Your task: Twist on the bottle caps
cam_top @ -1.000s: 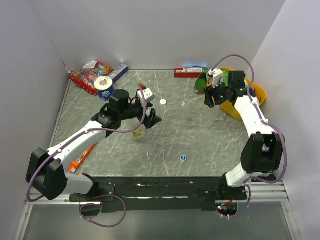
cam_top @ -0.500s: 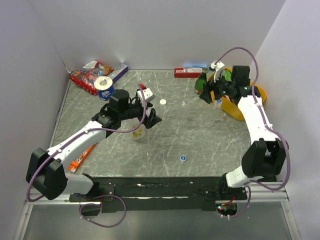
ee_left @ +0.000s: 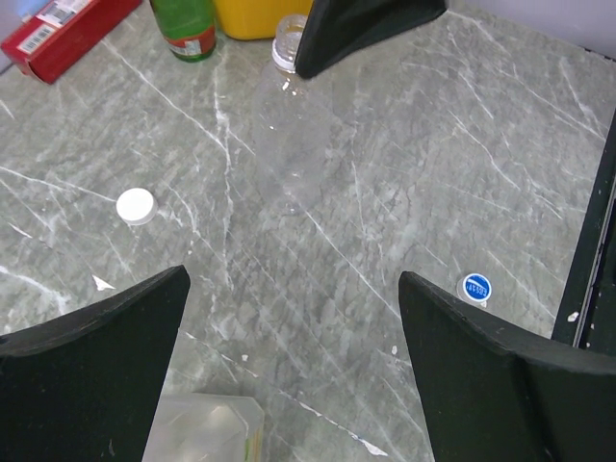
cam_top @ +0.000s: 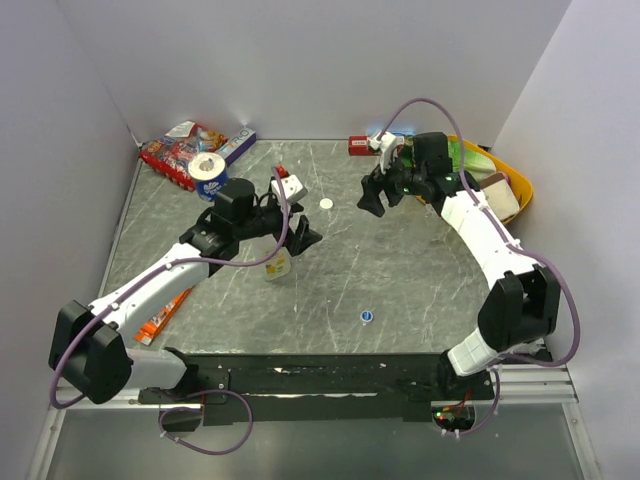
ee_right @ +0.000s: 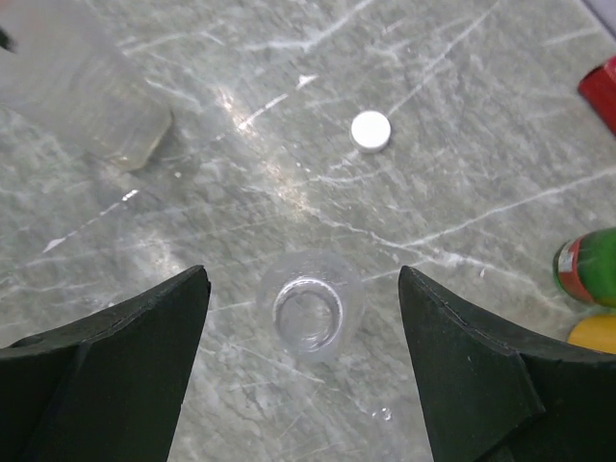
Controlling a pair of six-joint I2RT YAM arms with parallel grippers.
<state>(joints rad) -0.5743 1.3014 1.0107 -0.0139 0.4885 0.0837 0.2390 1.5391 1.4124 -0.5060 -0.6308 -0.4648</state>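
Top external view: the grey marbled bench carries everything. The left arm reaches in from the near left. Its left tool is over the middle of the bench, jaws spread wide with nothing between them. The left wrist view agrees: the two black fingers stand far apart over bare stone.

The right arm curves in from the near right to the far middle, where the right tool hangs with its jaws also apart. In the right wrist view a clear bottle stands upright and uncapped below the parted jaws, touched by neither.

The yellow basket sits at the far right corner, with a green bottle and a red box near it. A bottle with a yellow label sits just beside the left tool, on its near side.

The white cap lies on the bench between the two tools. The blue cap lies alone toward the near edge, well apart from every bottle.
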